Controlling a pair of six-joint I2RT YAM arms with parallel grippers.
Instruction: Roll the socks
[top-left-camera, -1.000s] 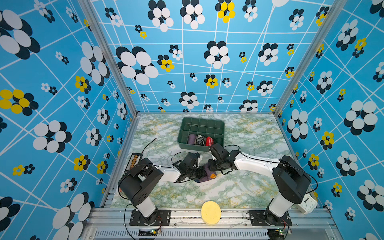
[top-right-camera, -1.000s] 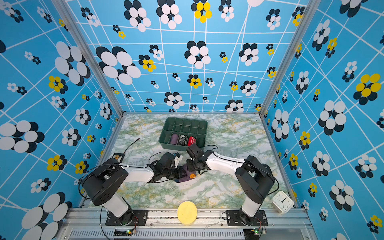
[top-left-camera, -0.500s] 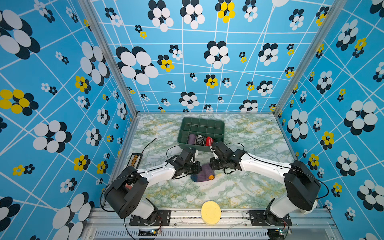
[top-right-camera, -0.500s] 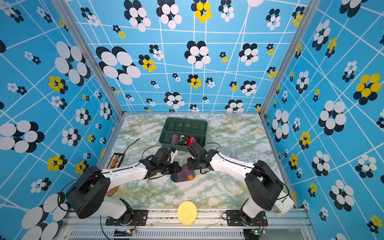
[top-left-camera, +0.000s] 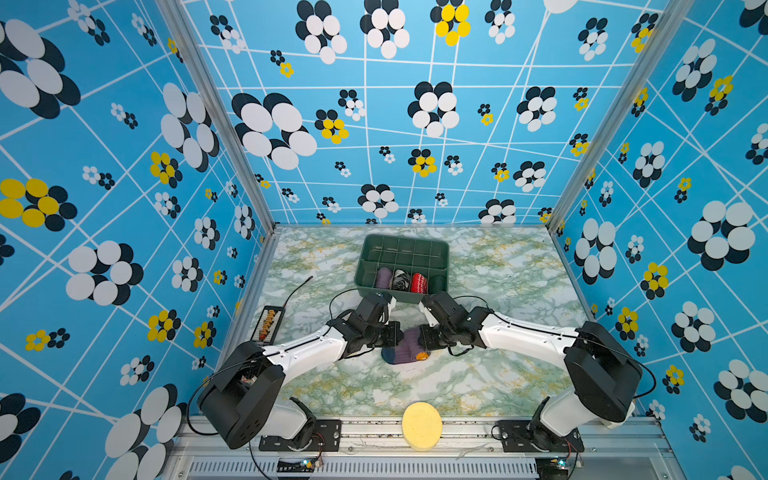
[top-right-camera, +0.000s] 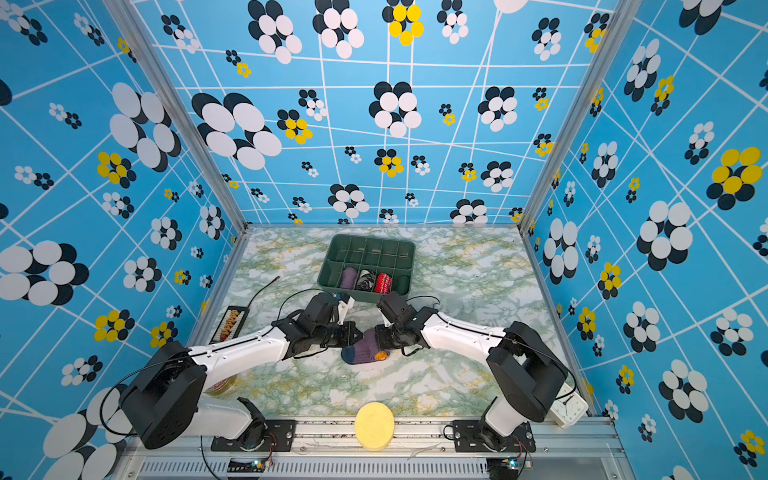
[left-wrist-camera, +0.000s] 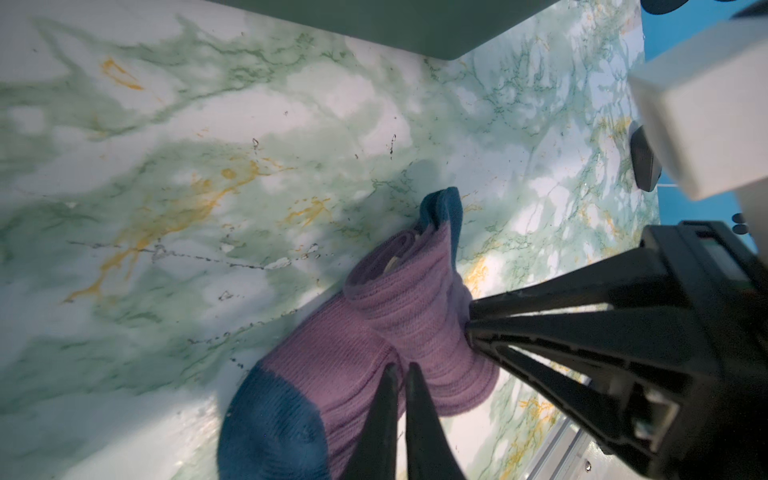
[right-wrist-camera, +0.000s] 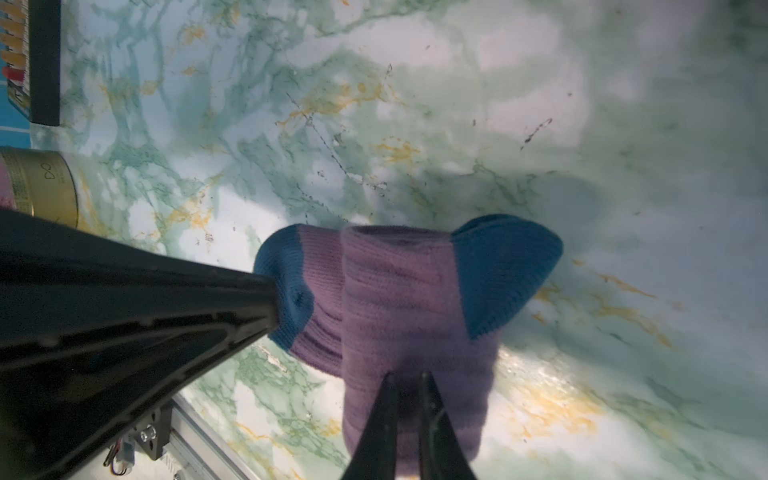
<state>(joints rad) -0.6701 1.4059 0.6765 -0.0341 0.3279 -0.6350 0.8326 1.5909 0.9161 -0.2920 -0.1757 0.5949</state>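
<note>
Left wrist view shows the socks (left-wrist-camera: 395, 324) as a short, fat purple ribbed bundle with dark blue patches at both ends, low over the marbled tabletop (left-wrist-camera: 208, 145). Whether the bundle rests fully on the tabletop or is partly raised cannot be told.

The left gripper (left-wrist-camera: 400, 370) has its jaws nearly together, nipping a fold of knit at one blue-patched end. The right gripper (left-wrist-camera: 469, 322) comes in from the opposite side, its tips likewise pinched into the purple knit. The right wrist view agrees: a narrow gap with fabric in it, and the other arm's tips biting the blue end.

In both top views the bundle's long axis runs across the table between the two arms. Its blue end faces the left arm and its orange cuff (top-left-camera: 422, 355) faces the right arm. Each gripper therefore holds its own near end, and neither is clearly the nearer.

Just behind the bundle stands the green compartment tray (top-left-camera: 442, 249), holding rolled bundles including a red bundle (top-left-camera: 417, 282).

Judging from this, the cuff lies on the right gripper's side, so any move to wrap the cuff over the roll would fall to that arm while the left steadies the other end.
</note>
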